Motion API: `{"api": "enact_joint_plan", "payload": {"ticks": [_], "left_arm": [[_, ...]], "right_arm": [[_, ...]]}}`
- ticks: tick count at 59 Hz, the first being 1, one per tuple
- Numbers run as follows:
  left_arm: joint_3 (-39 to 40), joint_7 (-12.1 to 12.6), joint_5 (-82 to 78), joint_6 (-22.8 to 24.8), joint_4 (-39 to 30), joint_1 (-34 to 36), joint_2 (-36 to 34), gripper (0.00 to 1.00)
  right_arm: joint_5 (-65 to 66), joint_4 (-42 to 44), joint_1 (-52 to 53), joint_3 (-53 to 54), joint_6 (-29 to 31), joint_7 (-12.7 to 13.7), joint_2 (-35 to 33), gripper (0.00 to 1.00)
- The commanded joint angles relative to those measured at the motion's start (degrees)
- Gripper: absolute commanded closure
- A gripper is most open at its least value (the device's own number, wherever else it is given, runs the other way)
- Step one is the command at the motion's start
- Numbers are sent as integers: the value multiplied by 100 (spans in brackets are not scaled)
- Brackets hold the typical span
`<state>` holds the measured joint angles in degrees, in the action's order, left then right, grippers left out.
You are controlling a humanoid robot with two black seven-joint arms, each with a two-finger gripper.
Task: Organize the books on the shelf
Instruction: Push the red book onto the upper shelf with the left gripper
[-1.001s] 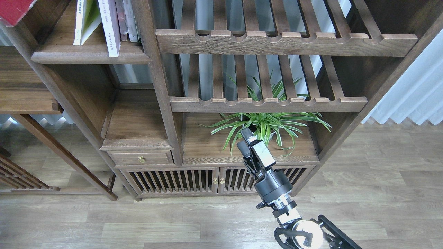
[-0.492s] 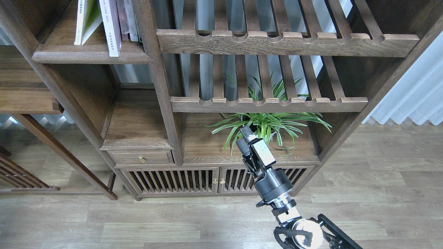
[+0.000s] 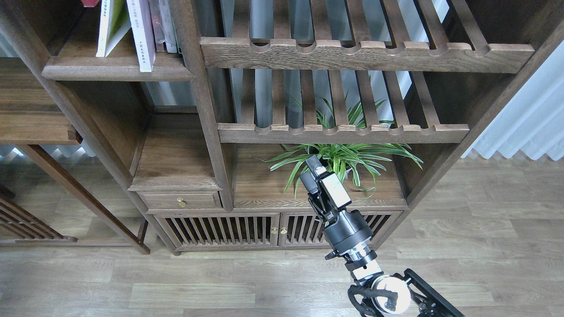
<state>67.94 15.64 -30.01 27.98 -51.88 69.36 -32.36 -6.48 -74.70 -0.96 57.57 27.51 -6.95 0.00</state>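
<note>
The shelf (image 3: 115, 73) is the solid dark-brown board at the top left. On it a white book with a yellow-green cover (image 3: 107, 27) leans to the right, and a white-lavender book (image 3: 142, 36) stands upright beside it. A small sliver of the dark red book (image 3: 90, 2) shows at the top edge above them; what holds it is out of view. My right gripper (image 3: 312, 169) is low in the middle, in front of the plant, far from the books and holding nothing. Its fingers cannot be told apart. My left gripper is out of view.
Several thinner books (image 3: 163, 24) stand against the upright post (image 3: 198, 88). Two slatted racks (image 3: 365, 55) fill the right bay. A green potted plant (image 3: 343, 158) sits on the cabinet top (image 3: 264, 193). A small drawer (image 3: 178, 201) is below left.
The dark red book at the top left has moved up and right until only a sliver shows. My right arm has drifted slightly upward.
</note>
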Motion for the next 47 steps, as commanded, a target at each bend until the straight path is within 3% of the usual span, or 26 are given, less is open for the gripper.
{"api": "enact_joint_plan", "payload": {"ticks": [1, 17, 47], "left_arm": [[-9, 0, -269, 2, 239, 192, 151, 100], [0, -17, -726, 2, 1241, 632, 827, 100], [-61, -79, -717, 2, 2506, 851, 1328, 100]], "right_arm": [[-2, -1, -1, 0, 0, -8, 0, 1], [-2, -10, -1, 0, -9, 1, 0, 1], [6, -71, -1, 0, -9, 1, 0, 1]]}}
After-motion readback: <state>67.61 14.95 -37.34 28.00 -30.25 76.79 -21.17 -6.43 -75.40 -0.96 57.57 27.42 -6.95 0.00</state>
